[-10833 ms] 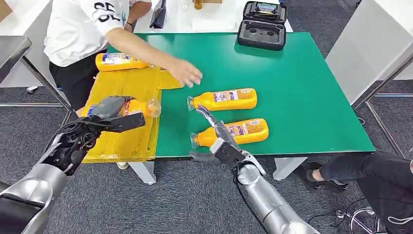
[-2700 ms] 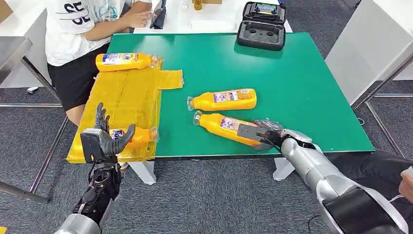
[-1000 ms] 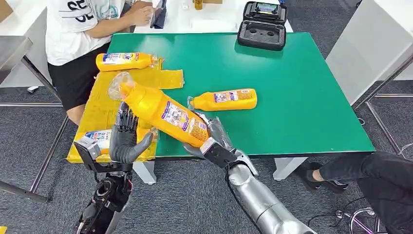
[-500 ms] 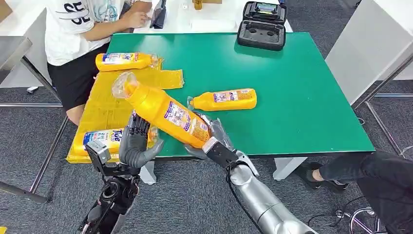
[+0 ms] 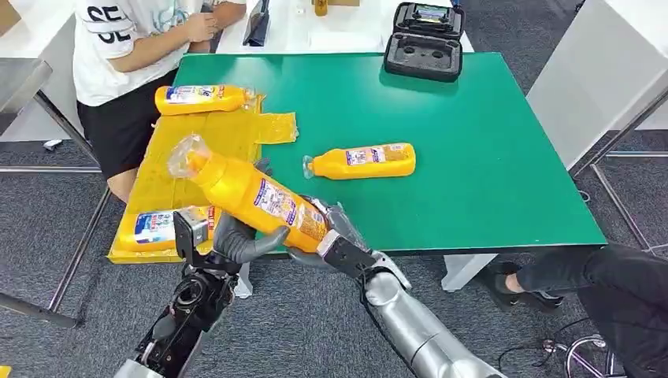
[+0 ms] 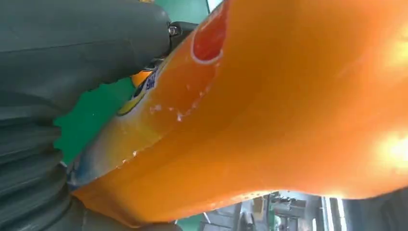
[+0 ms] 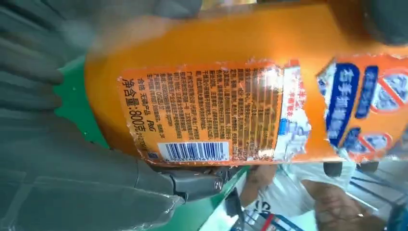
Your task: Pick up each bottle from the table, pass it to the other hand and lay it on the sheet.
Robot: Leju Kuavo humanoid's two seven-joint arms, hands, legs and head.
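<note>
The green table (image 5: 473,142) is carrying the yellow sheet (image 5: 213,146) along its left edge, with two bottles lying on the sheet, one at the far end (image 5: 201,99) and one at the near end (image 5: 161,227), and another bottle (image 5: 360,161) waiting on the bare green. Above the near edge, the held bottle (image 5: 248,195) is slanting with its cap up and to the left. The right hand (image 5: 335,240) is gripping its base, fingers wrapped around the label. The left hand (image 5: 232,240) is cupping the body from below, its thumb pressing the side, though I cannot tell whether it is bearing weight. Judging by this, the handover is underway; the left should be closing firmly before the right is loosening.
</note>
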